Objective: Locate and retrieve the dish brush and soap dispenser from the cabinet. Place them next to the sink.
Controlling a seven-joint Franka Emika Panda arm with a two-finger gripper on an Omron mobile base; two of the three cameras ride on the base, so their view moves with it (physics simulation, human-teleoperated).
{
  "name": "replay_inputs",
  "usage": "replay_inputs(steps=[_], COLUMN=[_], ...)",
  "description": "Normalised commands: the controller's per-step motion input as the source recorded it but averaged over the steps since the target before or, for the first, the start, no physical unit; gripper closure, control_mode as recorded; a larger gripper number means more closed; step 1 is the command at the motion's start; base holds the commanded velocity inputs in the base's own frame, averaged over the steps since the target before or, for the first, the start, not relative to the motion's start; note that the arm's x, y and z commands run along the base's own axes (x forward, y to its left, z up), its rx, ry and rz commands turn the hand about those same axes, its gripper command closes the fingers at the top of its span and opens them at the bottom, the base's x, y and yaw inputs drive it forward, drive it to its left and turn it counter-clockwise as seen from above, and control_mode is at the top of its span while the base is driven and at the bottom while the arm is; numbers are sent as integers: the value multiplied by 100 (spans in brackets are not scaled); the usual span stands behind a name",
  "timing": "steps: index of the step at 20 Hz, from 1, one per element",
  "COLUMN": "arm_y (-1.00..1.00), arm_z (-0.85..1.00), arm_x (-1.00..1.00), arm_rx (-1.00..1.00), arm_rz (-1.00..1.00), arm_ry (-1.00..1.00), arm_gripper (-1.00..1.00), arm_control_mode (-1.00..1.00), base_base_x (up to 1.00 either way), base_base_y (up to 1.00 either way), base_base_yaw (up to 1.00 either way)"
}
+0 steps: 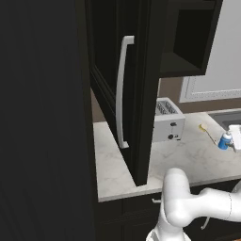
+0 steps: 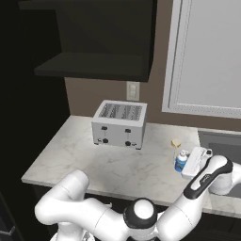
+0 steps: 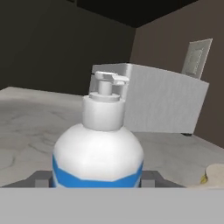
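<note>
The soap dispenser (image 2: 181, 161) stands upright on the marble counter (image 2: 84, 160), close to the sink (image 2: 221, 141) at the counter's right end, which suits the task's wish to have it beside the basin. The hand (image 2: 195, 162) is right up against it. In the hand view the bottle sits between the two dark fingertips (image 3: 42, 178), one at each flank, so the hand brackets it; whether the tips press the bottle or stand just off it I cannot tell.

The dish brush (image 2: 176, 142) lies flat on the counter just behind the bottle, nearer the wall, its pale round head away from the sink. Judging by this, both items are out of the cabinet (image 1: 136, 94), whose door hangs open over the counter.

The bottle is round-bodied and smooth, white with a blue band, topped by a white pump. The toaster (image 2: 119, 124) is a boxy, matt silver block with four slots. The counter is pale veined stone; the cabinet is black panelled wood with a long curved bar handle (image 1: 121, 94).
</note>
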Motion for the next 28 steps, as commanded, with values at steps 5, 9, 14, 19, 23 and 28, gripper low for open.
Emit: replay_inputs(steps=[5, 9, 14, 19, 23, 28], arm_y=[0, 0, 0, -2, -18, -21], arm_z=[-8, -2, 0, 0, 5, 3], arm_x=[0, 0, 0, 0, 0, 0], arm_rx=[0, 0, 0, 0, 0, 0], arm_rz=[2, 0, 0, 0, 0, 0], arm_ry=[-5, -1, 0, 0, 3, 4], arm_gripper=[-100, -100, -100, -100, -100, -100], arm_control_mode=[-100, -100, -100, -100, -100, -100], base_base_x=[0, 0, 0, 0, 0, 0], base_base_y=[0, 0, 0, 0, 0, 0], base_base_yaw=[0, 0, 0, 0, 0, 0])
